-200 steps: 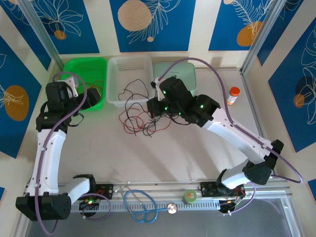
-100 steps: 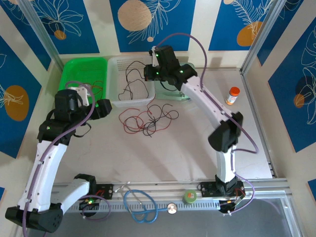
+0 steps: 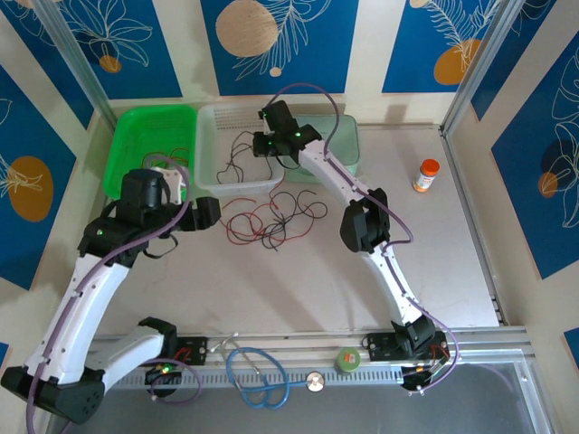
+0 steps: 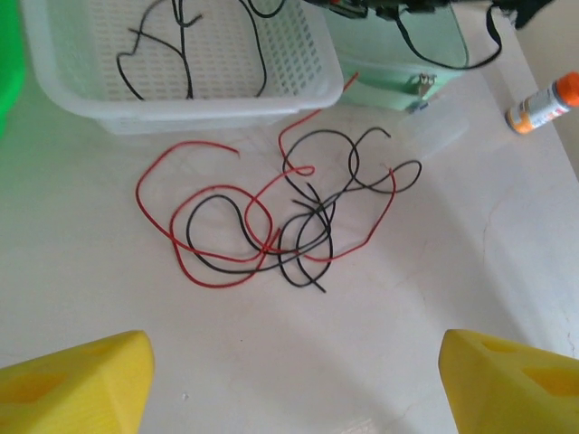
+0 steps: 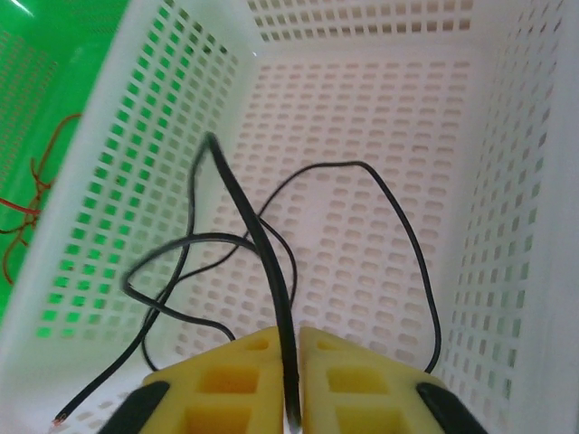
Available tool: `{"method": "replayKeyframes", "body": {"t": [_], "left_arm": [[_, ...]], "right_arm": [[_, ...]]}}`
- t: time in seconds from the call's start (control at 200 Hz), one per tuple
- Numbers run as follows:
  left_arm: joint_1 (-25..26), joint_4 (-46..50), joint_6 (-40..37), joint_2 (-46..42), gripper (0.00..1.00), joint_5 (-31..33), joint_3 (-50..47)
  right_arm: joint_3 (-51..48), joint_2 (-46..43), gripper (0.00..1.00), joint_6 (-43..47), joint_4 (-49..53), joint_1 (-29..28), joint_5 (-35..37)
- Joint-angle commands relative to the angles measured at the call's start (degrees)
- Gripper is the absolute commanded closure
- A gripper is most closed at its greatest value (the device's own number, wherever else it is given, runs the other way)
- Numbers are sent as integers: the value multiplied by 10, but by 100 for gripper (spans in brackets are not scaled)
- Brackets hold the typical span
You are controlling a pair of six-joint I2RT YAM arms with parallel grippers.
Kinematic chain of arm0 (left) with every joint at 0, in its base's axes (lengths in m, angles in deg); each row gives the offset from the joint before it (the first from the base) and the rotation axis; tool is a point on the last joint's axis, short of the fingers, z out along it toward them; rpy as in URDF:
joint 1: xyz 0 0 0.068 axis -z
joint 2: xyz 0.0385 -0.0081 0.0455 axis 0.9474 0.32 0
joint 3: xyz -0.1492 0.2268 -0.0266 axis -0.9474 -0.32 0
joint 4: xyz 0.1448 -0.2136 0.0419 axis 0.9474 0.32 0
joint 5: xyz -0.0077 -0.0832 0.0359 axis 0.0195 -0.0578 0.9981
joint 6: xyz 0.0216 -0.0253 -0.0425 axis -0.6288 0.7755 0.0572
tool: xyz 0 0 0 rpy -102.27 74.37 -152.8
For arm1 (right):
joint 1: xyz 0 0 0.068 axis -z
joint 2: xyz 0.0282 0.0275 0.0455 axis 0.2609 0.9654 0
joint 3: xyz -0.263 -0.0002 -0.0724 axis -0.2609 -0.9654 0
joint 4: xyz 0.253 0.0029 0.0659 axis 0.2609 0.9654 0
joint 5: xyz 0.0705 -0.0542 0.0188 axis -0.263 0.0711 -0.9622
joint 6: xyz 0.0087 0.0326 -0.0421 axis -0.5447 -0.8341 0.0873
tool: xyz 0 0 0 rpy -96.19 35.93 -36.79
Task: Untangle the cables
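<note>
Our right gripper (image 5: 289,362) pinches a black cable (image 5: 261,240) over the white basket (image 5: 511,181), so next we must let it drop in. Our left gripper (image 4: 294,366) hangs wide open above the tangle (image 4: 271,237).

bright, even light with soft, faint shadows; the black cable (image 5: 258,240) looks blurred in the right wrist view

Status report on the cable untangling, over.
Left gripper: jaws wide, above the red-and-black tangle on the table. Right gripper: jaws shut on a black cable over the white basket. Nothing in the way.
</note>
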Motion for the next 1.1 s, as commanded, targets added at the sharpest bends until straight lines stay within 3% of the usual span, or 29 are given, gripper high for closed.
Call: {"method": "replayKeyframes", "body": {"t": [0.0, 0.165, 0.325, 0.515, 0.68, 0.845, 1.095], "left_arm": [[26, 6, -19, 25, 19, 7, -17], [53, -16, -20, 95, 23, 21, -19], [57, -84, -36, 175, 27, 27, -24], [57, -141, -83, 303, 27, 48, 15], [57, -180, -115, 406, 34, 14, 58], [70, -228, -140, 442, 39, -40, 56], [128, -242, -153, 498, 40, -62, 114]], "right_arm": [[23, 2, 81, -5, 5, 4, -11], [18, -10, 68, 0, 18, 4, -22], [-55, -72, 63, 7, 3, 1, -28], [-253, -226, 64, -7, -64, -1, -24], [-466, -394, 64, -24, -141, 4, -10], [-630, -540, 64, -30, -167, 12, 20], [-805, -705, 64, -59, -155, 28, 54]]}}
